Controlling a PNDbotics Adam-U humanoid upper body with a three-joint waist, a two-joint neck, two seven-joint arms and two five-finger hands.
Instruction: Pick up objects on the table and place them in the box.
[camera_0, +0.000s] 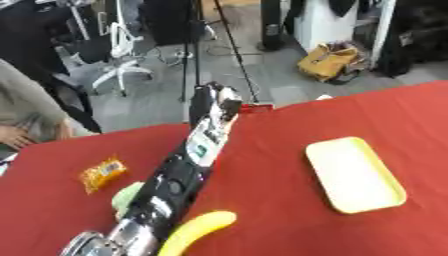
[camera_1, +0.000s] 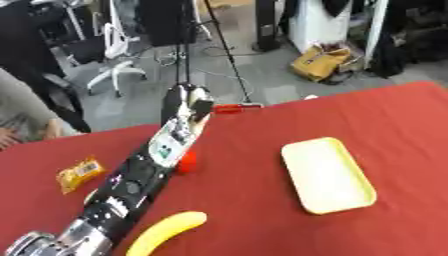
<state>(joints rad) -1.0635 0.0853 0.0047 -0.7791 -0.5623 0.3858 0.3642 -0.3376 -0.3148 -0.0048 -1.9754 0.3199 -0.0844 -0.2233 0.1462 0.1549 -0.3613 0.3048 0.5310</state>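
i had the left arm stretched across the red table (camera_0: 289, 200), its left hand (camera_1: 188, 102) out at the far edge beside a small red thing (camera_1: 234, 107); i couldn't tell whether the fingers were spread or curled. the banana (camera_0: 197, 231), orange packet (camera_0: 102, 173) and red ball (camera_1: 185, 162) lay by the forearm. the yellow tray (camera_1: 325, 175), probably the box, sat apart, empty.

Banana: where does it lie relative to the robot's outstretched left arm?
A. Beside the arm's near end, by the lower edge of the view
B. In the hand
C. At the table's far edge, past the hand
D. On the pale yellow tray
A: the banana lies on the red table beside the left arm's near end, apart from the pale yellow tray and far from the left hand.
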